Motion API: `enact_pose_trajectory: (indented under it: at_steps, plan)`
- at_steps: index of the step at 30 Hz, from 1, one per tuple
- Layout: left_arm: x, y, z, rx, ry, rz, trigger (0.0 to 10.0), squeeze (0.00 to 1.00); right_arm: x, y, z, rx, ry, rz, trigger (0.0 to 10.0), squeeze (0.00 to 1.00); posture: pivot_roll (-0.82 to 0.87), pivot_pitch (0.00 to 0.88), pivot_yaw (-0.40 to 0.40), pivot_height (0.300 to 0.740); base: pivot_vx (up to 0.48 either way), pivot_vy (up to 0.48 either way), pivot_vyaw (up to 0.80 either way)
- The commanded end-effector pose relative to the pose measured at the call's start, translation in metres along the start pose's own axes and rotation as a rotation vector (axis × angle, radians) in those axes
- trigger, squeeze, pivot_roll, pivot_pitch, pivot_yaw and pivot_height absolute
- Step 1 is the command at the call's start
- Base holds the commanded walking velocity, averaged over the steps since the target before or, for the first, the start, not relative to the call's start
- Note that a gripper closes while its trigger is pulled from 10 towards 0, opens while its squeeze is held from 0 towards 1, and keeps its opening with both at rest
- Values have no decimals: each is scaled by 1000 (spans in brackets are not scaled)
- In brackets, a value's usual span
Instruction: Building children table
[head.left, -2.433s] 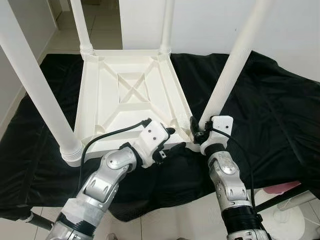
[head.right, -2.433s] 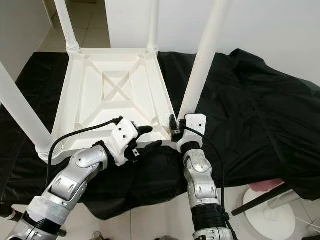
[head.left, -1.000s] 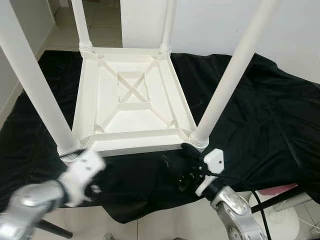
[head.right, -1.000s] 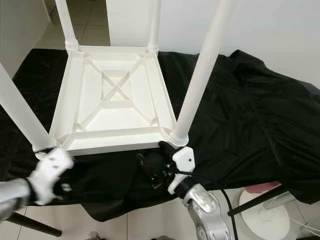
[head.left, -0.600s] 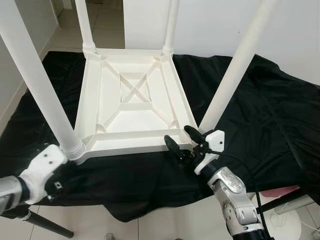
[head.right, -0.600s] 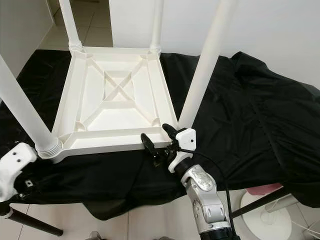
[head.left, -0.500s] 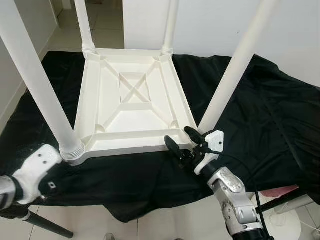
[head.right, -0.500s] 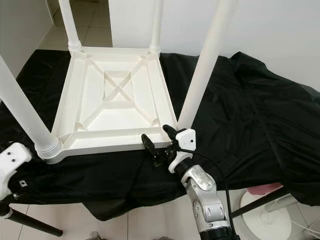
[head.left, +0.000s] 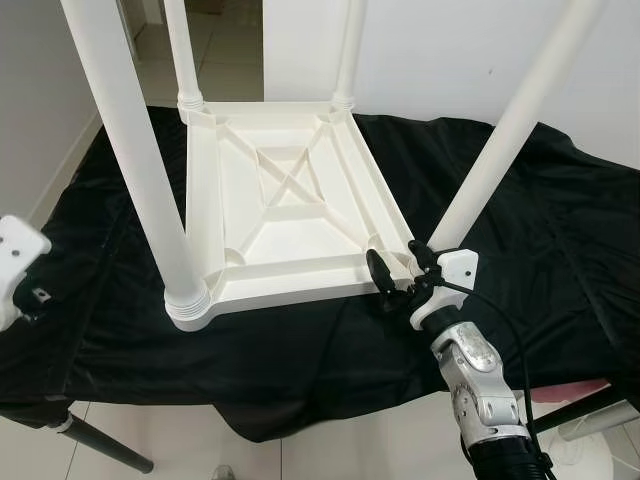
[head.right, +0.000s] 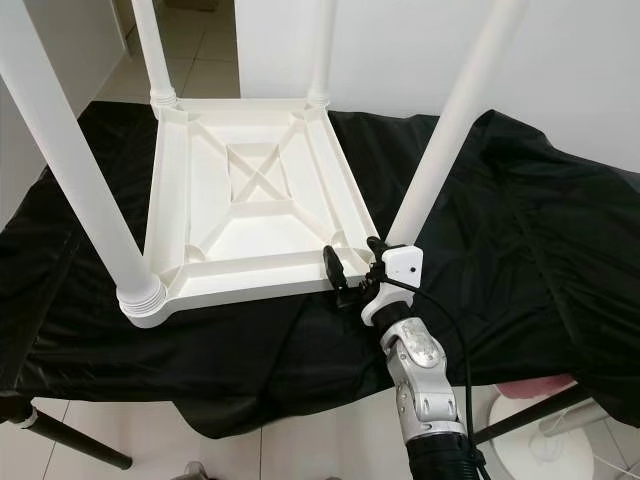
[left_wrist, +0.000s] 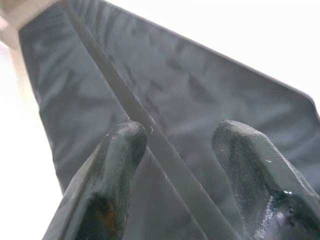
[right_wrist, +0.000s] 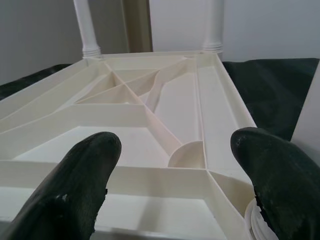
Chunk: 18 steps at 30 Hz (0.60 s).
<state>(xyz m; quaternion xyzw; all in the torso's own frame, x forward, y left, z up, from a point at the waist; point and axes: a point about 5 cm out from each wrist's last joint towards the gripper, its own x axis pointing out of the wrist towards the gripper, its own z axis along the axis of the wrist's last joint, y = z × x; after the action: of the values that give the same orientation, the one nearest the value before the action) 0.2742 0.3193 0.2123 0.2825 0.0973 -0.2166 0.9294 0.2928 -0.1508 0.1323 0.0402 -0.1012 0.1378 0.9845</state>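
Black cloth under upturned table

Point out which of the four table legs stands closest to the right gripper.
The near-right leg, rising from the table corner right beside the open right gripper. The other three legs stand at corners farther off.

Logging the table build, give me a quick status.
Right gripper open at upturned table's near edge. Left gripper open, off over black cloth. All four legs in. Nothing blocking.
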Motion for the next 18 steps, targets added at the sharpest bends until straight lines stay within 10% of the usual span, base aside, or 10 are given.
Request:
enact_pose_trajectory:
  at_steps: [1,18]
  plan:
    - [15,5,16,-7,-103,116,10000,0,-3,-15,-7,-10,33,-89,10000,0,49,51,-30,740,0,0,0]
    - [88,-49,88,-71,-460,-182,10000,0,-12,-5,-41,-49,207,-218,10000,0,19,64,-14,740,0,0,0]
